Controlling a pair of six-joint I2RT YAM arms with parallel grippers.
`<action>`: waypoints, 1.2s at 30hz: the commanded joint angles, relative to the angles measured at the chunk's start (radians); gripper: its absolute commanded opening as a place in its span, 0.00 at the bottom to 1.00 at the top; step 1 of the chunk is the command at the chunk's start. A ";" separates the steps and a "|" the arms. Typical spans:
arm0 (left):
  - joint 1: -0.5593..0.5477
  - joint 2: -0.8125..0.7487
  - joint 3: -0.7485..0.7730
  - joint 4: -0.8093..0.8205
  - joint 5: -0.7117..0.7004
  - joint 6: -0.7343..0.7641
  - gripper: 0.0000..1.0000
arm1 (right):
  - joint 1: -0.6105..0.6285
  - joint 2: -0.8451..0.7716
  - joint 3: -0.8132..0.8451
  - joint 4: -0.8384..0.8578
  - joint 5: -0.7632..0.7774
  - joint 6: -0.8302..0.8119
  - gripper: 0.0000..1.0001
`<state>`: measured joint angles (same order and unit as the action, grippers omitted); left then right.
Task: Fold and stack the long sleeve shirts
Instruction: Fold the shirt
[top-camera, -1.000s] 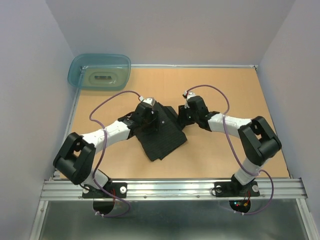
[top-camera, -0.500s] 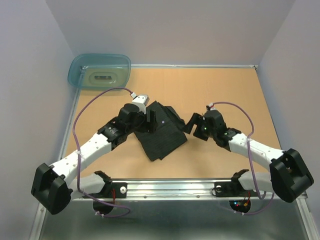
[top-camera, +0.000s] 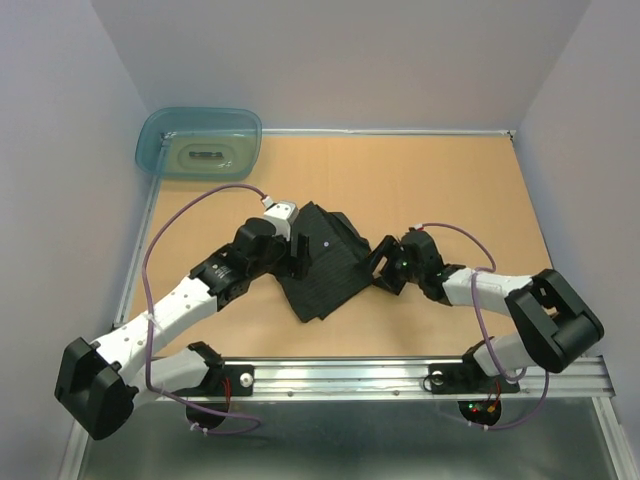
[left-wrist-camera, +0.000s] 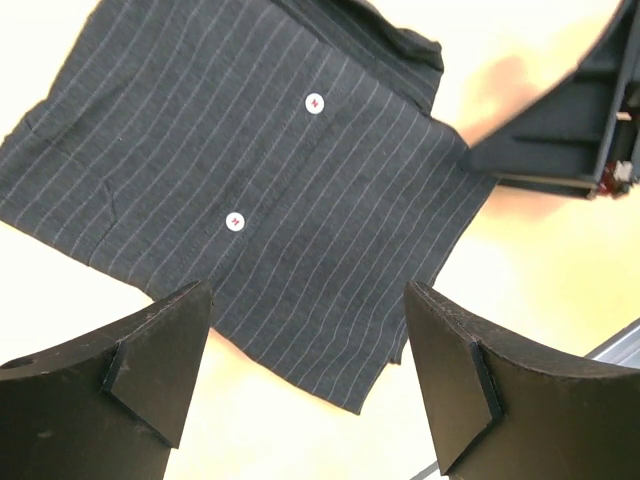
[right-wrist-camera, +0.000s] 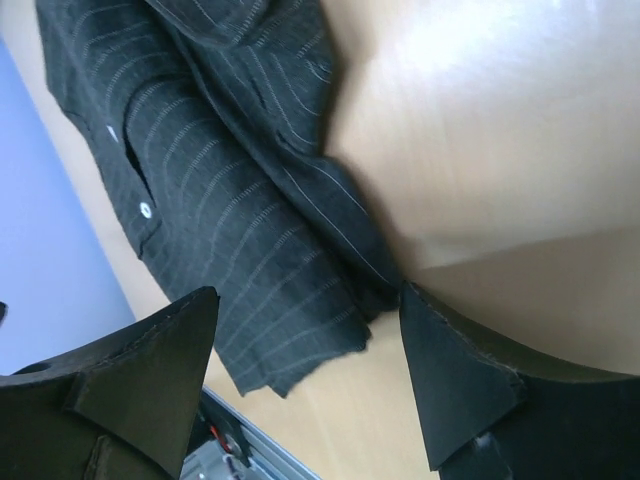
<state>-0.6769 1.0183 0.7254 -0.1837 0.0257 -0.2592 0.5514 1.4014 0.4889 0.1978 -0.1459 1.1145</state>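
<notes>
One long sleeve shirt (top-camera: 328, 268) lies folded flat on the table's middle, dark with thin pinstripes and pale buttons (left-wrist-camera: 315, 103). My left gripper (top-camera: 299, 255) hovers over its left edge, open, with the shirt's near corner (left-wrist-camera: 330, 360) showing between the empty fingers (left-wrist-camera: 160, 350). My right gripper (top-camera: 383, 268) is low at the shirt's right edge, open as well. Its wrist view shows the folded edge and a ragged corner of the shirt (right-wrist-camera: 300, 350) between the jaws, nothing gripped. The right gripper (left-wrist-camera: 560, 130) also shows in the left wrist view, beside the shirt's far right corner.
A translucent teal tub (top-camera: 200, 140) sits at the table's far left corner. The metal rail (top-camera: 340, 375) carrying the arm bases runs along the near edge. Pale walls close in the left, right and far sides.
Both grippers have let go of the shirt and opened. The left arm rose above the shirt. The right swung out to the right, then came back to the shirt's right edge.
</notes>
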 joint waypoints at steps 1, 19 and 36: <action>-0.030 -0.006 -0.011 0.023 -0.004 0.026 0.89 | 0.012 0.082 -0.015 0.109 -0.001 0.024 0.76; -0.299 0.239 0.094 0.066 -0.243 0.106 0.95 | -0.036 0.181 0.217 0.012 -0.032 -0.162 0.01; -0.504 0.557 0.296 -0.143 -0.489 0.253 0.95 | -0.180 0.487 0.609 -0.156 -0.207 -0.370 0.35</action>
<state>-1.1271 1.5253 0.9604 -0.2470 -0.3779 -0.0849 0.3916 1.9068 1.0435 0.0807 -0.3229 0.8032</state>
